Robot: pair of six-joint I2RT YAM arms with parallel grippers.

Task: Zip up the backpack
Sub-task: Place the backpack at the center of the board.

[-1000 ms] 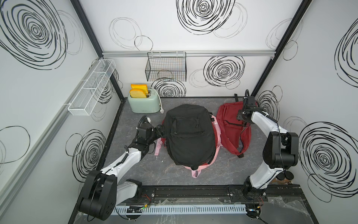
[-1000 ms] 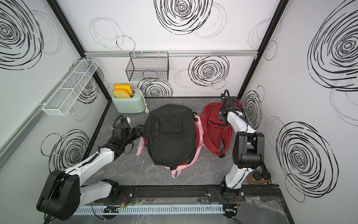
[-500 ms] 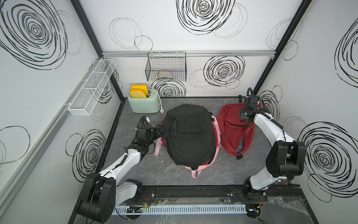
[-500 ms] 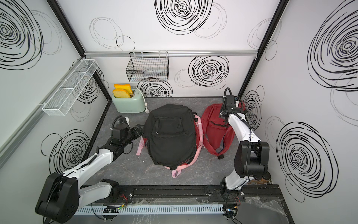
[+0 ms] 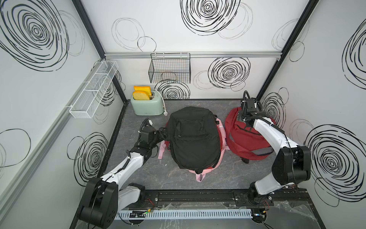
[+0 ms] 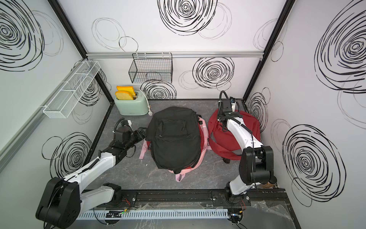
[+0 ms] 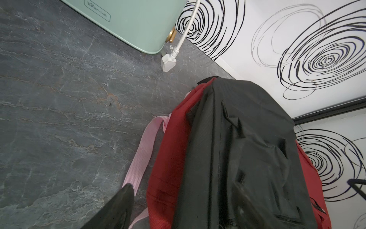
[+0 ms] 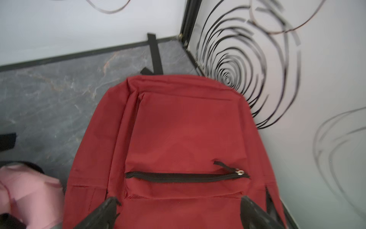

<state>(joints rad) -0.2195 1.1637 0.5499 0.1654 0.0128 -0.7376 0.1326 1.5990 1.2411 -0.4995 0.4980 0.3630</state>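
**Top views:** black pack (image 5: pixel 195 138) lies mid-table on top of a pink pack (image 5: pixel 200 175). Red pack (image 5: pixel 245 142) sits just beside them, toward the far right corner. Left gripper (image 5: pixel 163 133) is at the black pack's side edge, touching or nearly so. Right gripper (image 5: pixel 242 117) hangs over the red pack's far end.

**Left wrist:** fingers (image 7: pixel 118 208) are apart with the pack edge between them, and no clamp is seen. Zip pull in sight on the red pack, at the right edge. Pink strap (image 7: pixel 142 154) trails on the table.

**Right wrist:** fingers (image 8: pixel 103 214) are wide apart and empty above the red pack. Pocket zip (image 8: pixel 184 176) looks drawn shut, slider (image 8: pixel 240 172) at one end.

**Judgement:** this looks like the search step; I can't tell which pack has an open zip. Next move: find a slider and pinch its tab while the other arm braces the fabric.
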